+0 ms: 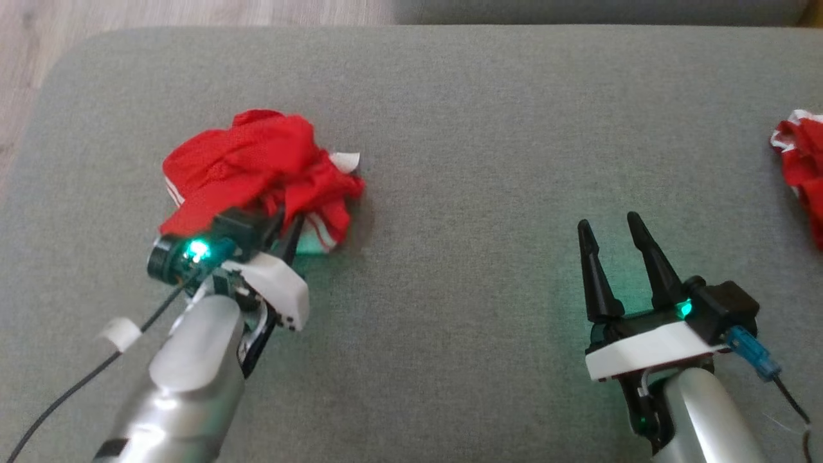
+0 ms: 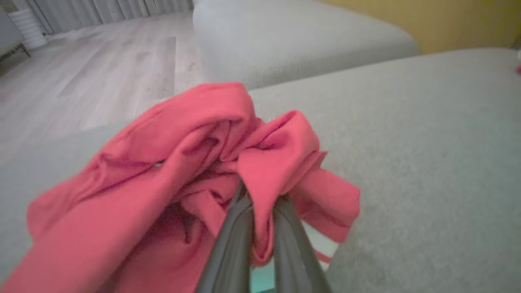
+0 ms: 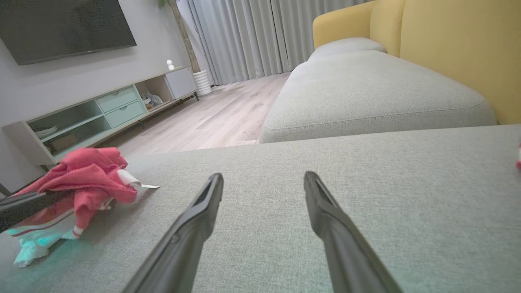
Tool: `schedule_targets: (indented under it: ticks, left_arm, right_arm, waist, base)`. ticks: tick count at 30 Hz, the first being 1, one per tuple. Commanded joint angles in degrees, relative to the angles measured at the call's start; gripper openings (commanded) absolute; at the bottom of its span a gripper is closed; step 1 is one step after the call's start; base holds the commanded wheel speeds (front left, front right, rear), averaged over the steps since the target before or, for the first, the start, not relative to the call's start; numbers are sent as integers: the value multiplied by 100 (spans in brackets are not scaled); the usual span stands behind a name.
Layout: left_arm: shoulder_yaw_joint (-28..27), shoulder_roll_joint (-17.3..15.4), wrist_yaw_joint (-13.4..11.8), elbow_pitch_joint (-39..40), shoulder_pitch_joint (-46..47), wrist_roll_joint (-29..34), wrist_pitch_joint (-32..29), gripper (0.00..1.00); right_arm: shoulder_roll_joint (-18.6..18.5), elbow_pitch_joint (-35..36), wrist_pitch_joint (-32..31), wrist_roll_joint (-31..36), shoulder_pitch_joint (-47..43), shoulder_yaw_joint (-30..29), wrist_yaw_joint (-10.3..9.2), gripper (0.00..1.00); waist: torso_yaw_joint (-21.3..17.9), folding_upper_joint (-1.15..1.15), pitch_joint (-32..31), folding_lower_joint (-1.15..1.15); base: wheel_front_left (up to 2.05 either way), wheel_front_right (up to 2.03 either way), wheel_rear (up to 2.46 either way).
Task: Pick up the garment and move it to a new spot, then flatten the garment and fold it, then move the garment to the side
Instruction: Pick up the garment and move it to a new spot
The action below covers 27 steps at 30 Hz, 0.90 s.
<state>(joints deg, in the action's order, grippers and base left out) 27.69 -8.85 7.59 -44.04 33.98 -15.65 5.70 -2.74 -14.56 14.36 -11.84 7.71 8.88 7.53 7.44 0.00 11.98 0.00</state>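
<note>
While the left tool (image 2: 262, 199) clamps a fold of the red garment (image 1: 257, 167), the right tool (image 1: 608, 222) stands open and empty.

Grey fabric sofa seat (image 1: 450, 128), yellow backrest (image 3: 460, 53). Pale wood floor (image 3: 211, 122). Grey curtains (image 3: 244, 36) at far end. Dark TV (image 3: 61, 28) on white wall (image 3: 134, 61), low cabinet (image 3: 101, 110) under it.

The tips of the left gripper (image 2: 263, 203) are covered by a red fold of the garment (image 2: 163, 162) that is pinched between them. The garment's near left part is blurred and cut off at the edge. A second red cloth (image 1: 804, 167) at the right is cut off, possibly another garment. What is kept on the shelf (image 3: 61, 130) is too small to be told.
</note>
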Motion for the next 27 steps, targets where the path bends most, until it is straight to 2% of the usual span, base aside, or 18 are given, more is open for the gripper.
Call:
schedule_targets:
  ticks: [1,7,13,16,21,27]
  left_arm:
    - [-205,-189,-12,228,351,-62,143,0]
    - [-409,-319,-71,881,613,-162,637,0]
    - [-498,-523,-176,1844,692,-70,809,0]
    - [-321,-604,-113,2281,689,-32,831,0]
    - [322,-752,-25,2768,793,-90,744,0]
    - [929,-645,-13,2805,1181,-202,686,0]
  right_arm:
    - [-14,151,63,-26,121,145,-4,100]
    - [-14,110,63,-114,63,134,-4,100]
    - [-14,129,63,-256,40,183,-4,100]
    - [-14,139,63,-327,28,214,-4,100]
    - [-14,183,63,-380,61,259,-4,100]
    - [-14,262,63,-418,167,266,-4,100]
  waist:
    - [-27,0,-72,0]
    - [-108,0,-339,0]
    - [-375,0,-511,0]
    - [-582,0,-552,0]
    - [-998,0,-481,0]
    - [-1398,0,-302,0]
  base:
    - [0,0,0]
    - [0,0,0]
    - [0,0,0]
    - [0,0,0]
    - [0,0,0]
    - [0,0,0]
